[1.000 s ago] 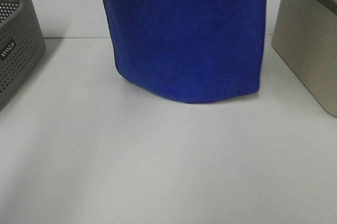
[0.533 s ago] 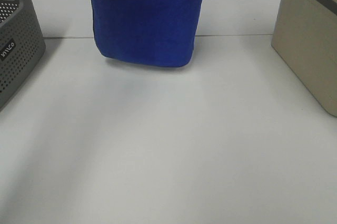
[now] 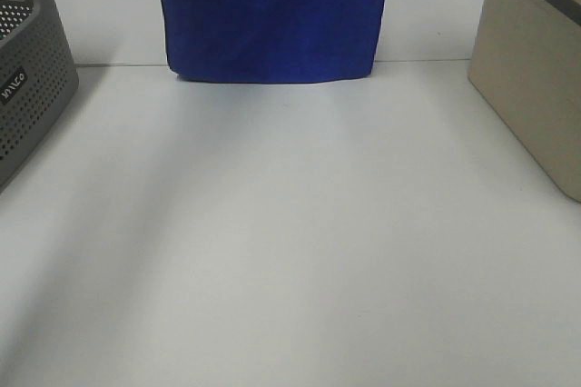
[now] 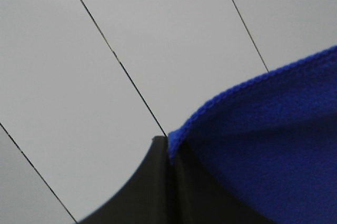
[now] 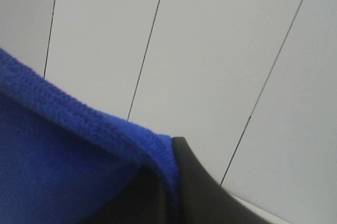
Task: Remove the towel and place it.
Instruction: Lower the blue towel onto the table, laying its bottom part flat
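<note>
The royal-blue towel [image 3: 272, 14] hangs down at the back of the table in the high view, its lower edge level and just above the table's far edge. Its top runs out of the picture, and neither gripper shows there. In the left wrist view my left gripper [image 4: 169, 153] is shut on a hemmed corner of the towel [image 4: 263, 145], its black fingers [image 4: 142, 192] pressed together. The right wrist view shows my right gripper [image 5: 171, 166] shut on another corner of the towel [image 5: 58, 171].
A grey perforated basket [image 3: 27, 87] stands at the left edge of the white table [image 3: 290, 251]. A beige bin [image 3: 536, 78] stands at the right edge. Behind both grippers is a white panelled wall [image 4: 131, 34] with thin dark seams.
The towel has moved back: its lower edge went from over the table to the far edge. It bunched narrow to the left half a second ago, then spread wider.
</note>
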Robot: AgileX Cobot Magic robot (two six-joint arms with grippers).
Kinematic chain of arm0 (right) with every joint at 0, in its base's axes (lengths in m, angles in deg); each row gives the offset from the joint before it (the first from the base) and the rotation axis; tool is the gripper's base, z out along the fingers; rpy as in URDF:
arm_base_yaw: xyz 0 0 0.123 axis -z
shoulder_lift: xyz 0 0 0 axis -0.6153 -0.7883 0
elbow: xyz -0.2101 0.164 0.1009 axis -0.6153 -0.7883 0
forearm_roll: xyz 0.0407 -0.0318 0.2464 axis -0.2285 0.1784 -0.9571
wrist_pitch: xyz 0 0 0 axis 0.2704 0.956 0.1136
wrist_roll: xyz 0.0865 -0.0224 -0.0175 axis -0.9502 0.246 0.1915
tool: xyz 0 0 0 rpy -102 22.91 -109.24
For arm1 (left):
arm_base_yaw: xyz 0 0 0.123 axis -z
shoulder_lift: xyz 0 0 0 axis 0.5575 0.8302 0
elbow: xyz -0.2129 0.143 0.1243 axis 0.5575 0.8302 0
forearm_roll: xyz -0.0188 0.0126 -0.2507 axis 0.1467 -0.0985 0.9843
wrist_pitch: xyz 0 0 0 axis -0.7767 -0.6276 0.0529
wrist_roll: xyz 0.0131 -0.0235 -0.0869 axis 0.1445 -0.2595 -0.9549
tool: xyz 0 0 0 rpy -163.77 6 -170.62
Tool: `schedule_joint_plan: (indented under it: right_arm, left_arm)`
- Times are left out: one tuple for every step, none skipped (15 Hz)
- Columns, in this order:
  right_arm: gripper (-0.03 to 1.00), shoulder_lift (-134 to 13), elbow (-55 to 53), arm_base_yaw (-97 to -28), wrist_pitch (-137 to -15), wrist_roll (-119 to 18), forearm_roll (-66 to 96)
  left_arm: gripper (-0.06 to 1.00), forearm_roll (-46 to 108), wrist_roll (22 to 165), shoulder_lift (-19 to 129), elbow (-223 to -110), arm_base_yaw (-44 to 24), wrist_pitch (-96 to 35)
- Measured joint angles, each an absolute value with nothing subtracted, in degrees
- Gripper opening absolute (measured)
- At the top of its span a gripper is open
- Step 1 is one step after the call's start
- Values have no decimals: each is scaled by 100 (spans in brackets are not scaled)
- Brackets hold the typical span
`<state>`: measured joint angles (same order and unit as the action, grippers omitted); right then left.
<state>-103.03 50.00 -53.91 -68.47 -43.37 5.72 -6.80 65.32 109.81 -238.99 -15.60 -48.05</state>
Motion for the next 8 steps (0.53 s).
schedule_joint_plan:
  right_arm:
    - [2, -10303, 5000, -5385, -6767, -4337, 572]
    - [2, -10303, 5000, -5385, -6721, -4337, 572]
    - [2, -10303, 5000, -5385, -6606, -4337, 572]
    - [2, -10303, 5000, -5385, -6538, -4337, 572]
    - [2, -10303, 5000, -5385, -6434, -4337, 572]
    - [2, -10303, 5000, -5379, -6251, -4337, 572]
    - [2, -10303, 5000, -5379, -6016, -4337, 572]
    - [2, -10303, 5000, -5379, -5758, -4337, 566]
  left_arm:
    - [0, -680, 6584, 10981, -23899, -1560, -4908]
    - [0, -680, 6601, 10981, -23899, -1560, -4942]
    - [0, -680, 6641, 10981, -23899, -1560, -5017]
    - [0, -680, 6653, 10981, -23899, -1560, -5143]
    - [0, -674, 6658, 10981, -23899, -1560, -5263]
    - [0, -645, 6658, 10981, -23899, -1560, -5429]
    - [0, -571, 6664, 10975, -23899, -1560, -5687]
    - [0, -433, 6710, 10952, -23899, -1560, -6083]
